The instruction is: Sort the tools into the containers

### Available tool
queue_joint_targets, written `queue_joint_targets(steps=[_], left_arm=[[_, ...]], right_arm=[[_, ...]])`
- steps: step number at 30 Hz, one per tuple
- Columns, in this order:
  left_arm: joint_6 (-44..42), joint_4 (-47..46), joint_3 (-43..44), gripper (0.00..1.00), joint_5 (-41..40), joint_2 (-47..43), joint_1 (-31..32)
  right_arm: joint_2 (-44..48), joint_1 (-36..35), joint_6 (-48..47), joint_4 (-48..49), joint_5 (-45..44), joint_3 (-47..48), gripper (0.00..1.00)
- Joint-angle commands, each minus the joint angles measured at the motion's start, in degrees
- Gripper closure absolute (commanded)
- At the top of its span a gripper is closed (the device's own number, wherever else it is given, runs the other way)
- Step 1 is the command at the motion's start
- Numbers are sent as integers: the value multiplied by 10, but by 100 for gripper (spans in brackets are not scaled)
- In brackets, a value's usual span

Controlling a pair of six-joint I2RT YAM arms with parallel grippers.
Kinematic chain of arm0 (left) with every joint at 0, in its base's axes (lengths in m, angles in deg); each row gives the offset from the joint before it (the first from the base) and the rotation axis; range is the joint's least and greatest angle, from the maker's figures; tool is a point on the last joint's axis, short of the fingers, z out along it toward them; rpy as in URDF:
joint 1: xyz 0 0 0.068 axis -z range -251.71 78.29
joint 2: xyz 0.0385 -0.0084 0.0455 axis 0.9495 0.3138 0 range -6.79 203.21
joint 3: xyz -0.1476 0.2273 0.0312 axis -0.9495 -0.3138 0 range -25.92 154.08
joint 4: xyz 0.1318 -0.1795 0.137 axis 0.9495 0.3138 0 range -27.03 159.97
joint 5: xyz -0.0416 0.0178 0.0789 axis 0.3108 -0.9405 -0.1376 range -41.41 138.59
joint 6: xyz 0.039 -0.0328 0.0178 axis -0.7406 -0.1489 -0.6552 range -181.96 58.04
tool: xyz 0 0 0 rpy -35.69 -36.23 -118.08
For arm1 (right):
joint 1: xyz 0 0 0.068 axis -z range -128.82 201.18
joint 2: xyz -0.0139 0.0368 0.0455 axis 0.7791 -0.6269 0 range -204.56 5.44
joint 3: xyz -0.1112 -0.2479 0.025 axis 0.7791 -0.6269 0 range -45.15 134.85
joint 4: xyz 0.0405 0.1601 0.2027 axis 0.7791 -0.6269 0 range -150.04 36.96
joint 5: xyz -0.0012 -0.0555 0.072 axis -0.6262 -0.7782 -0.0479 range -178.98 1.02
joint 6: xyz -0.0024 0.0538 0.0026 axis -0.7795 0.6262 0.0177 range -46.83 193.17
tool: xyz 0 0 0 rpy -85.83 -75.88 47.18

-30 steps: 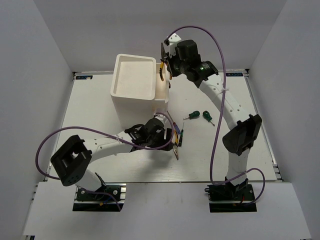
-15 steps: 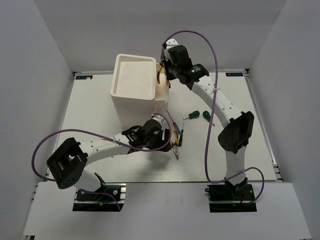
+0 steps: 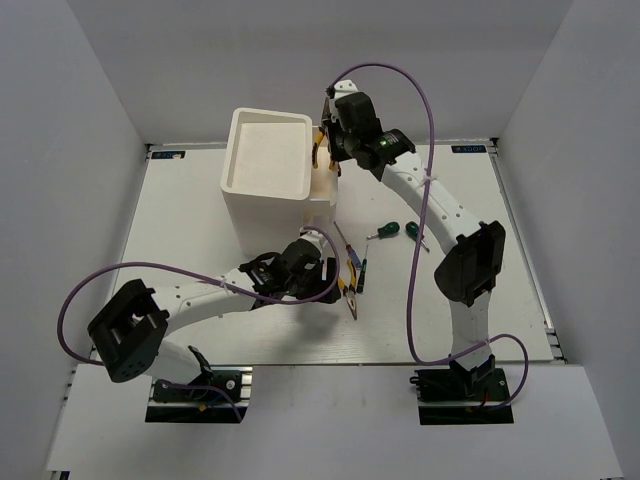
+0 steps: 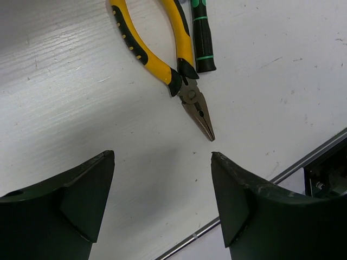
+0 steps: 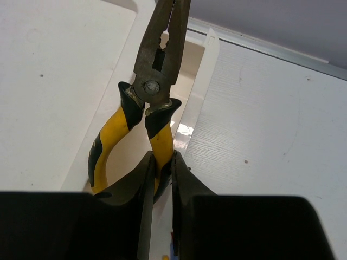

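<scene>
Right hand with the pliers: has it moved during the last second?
Yes. The right hand, holding the pliers, has shifted left in the top view, closer to the white box.

Tall white box [image 3: 268,165] sits far left on the worktop [image 3: 190,230]. One yellow-and-black pliers [image 5: 152,86] is up over the box's right edge, nose pointing away, one handle pinched in the right gripper [image 5: 161,162]. The other pliers [image 4: 190,96] lies flat just near of the box, nose closed, with a dark green-banded screwdriver [image 4: 201,38] right beside it. Two green-handled screwdrivers [image 3: 385,231] lie further right.

Right gripper [image 3: 325,142] moved pliers [image 5: 152,86] leftward toward white box [image 3: 265,215] rim; left elbow [image 3: 125,330] swung left.
</scene>
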Motion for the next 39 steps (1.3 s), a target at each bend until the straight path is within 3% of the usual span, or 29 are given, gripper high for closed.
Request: queue_joint_targets(steps=[1,6,9,19,24,28,39], left_arm=[[3,0,1,18,-8,-19,2],[3,0,1,18,-8,-19,2],[3,0,1,18,-8,-19,7],[3,0,1,18,-8,-19,7],[8,0,1,18,-8,-19,7],[8,0,1,18,-8,-19,7],[8,0,1,18,-8,-19,7]], right_arm=[[12,-1,14,32,-7,-6,100],[12,-2,15,32,-7,-10,100],[12,-3,13,30,-5,-15,93],[9,0,20,36,29,-25,88],[9,1,25,50,50,-32,88],[12,3,37,68,68,-41,100],[31,25,90,132,169,-93,100]])
